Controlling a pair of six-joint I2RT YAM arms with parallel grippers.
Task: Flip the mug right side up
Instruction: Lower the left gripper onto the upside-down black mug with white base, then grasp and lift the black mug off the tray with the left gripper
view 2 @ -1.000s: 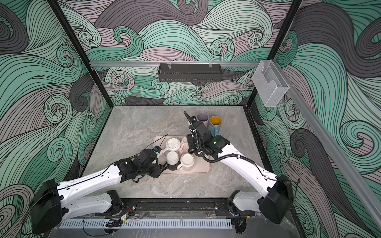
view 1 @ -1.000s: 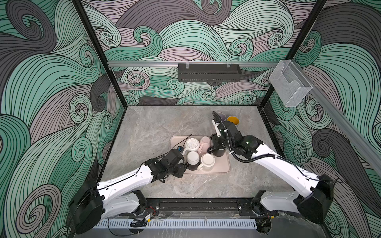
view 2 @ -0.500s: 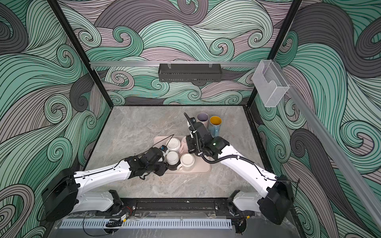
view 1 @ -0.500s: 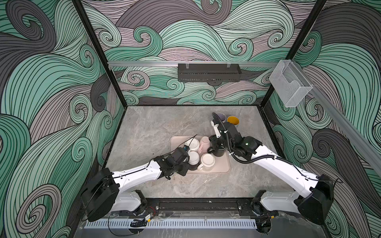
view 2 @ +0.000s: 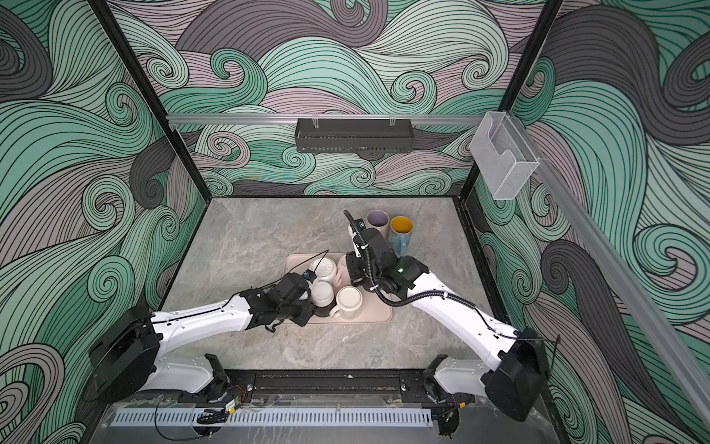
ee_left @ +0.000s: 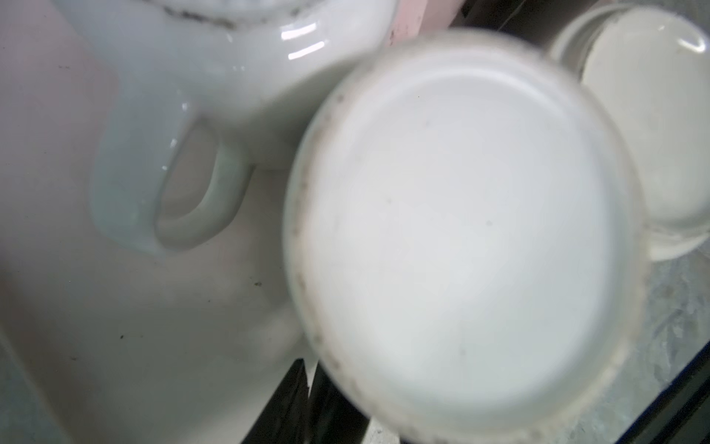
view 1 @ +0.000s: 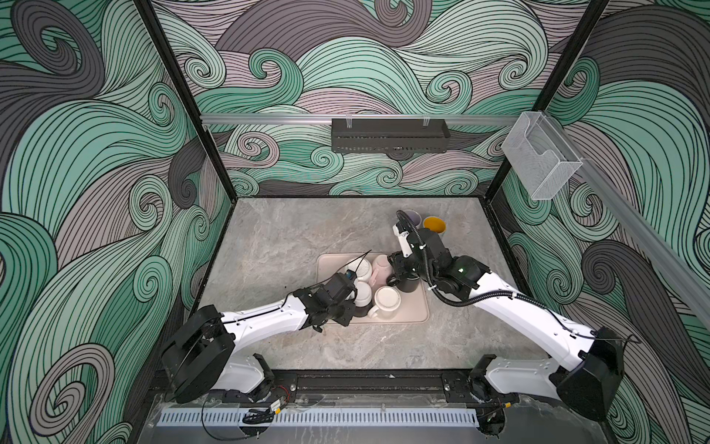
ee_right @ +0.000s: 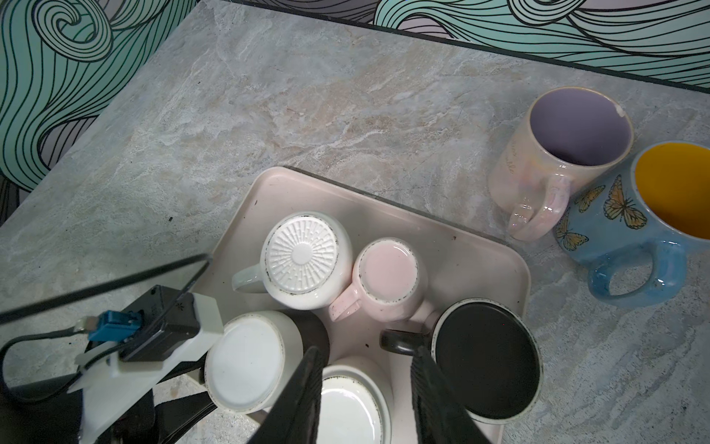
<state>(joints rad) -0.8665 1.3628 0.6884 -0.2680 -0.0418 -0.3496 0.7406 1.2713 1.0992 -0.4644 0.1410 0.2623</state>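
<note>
Several mugs stand upside down on the pink tray point(view 1: 418, 312) point(ee_right: 461, 246). At its front left corner is a mug point(view 1: 362, 294) point(view 2: 322, 293) point(ee_right: 246, 361) with a white base and dark lower wall; its base point(ee_left: 461, 230) fills the left wrist view. My left gripper point(view 1: 347, 307) point(view 2: 307, 307) sits low against the side of this mug nearest its arm. One black finger point(ee_left: 297, 388) shows; the mug hides the rest, so any grip is unclear. My right gripper point(ee_right: 367, 351) point(view 1: 399, 269) hangs open and empty above the tray's middle.
Also inverted on the tray are a ribbed white mug point(ee_right: 303, 253), a pink mug point(ee_right: 388, 276), a black mug point(ee_right: 484, 357) and a cream mug point(ee_right: 349, 407). Behind the tray stand an upright lilac mug point(ee_right: 576, 127) and a blue butterfly mug point(ee_right: 653, 215).
My left arm has reached right onto the tray, up against the white-based mug, and its jaws have narrowed. The right arm has barely moved.
</note>
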